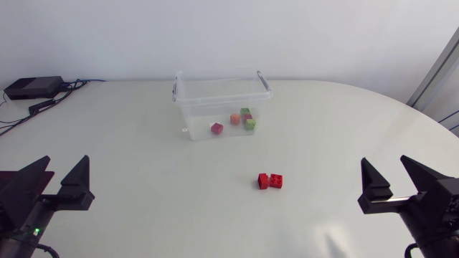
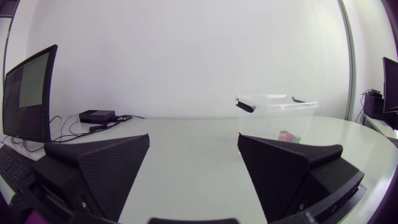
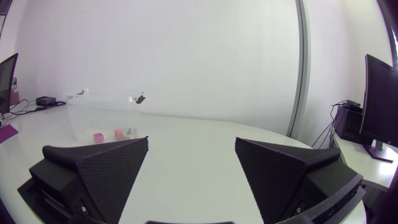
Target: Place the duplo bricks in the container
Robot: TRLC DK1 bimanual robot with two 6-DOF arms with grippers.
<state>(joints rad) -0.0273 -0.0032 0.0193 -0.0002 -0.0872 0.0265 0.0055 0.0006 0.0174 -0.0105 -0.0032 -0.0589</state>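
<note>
Plastic, hard and glossy, is what has to be taken hold of here: the red duplo bricks (image 1: 270,180) lie on the matte white table (image 1: 143,186), in the open between the two arms and well apart from the container (image 1: 197,118), somewhat nearer the right arm's side. They look like two blocks touching side by side, though I cannot tell whether they are clipped together. They should be light and stiff with no give, so the risk is probably slipping rather than crushing. The flat opposite side walls look like the best place to pinch, and squeezing along the pair's long axis would likely keep both pressed together. The container is a clear, thin-walled tub with dark handles at its rim, open on top. It already holds a reddish brick (image 1: 216,128), an orange brick (image 1: 234,119) and a green brick (image 1: 249,123). The left gripper (image 1: 64,163) and the right gripper (image 1: 386,163) both sit near the table's front edge, their textured black wedge fingers spread wide and holding nothing.
</note>
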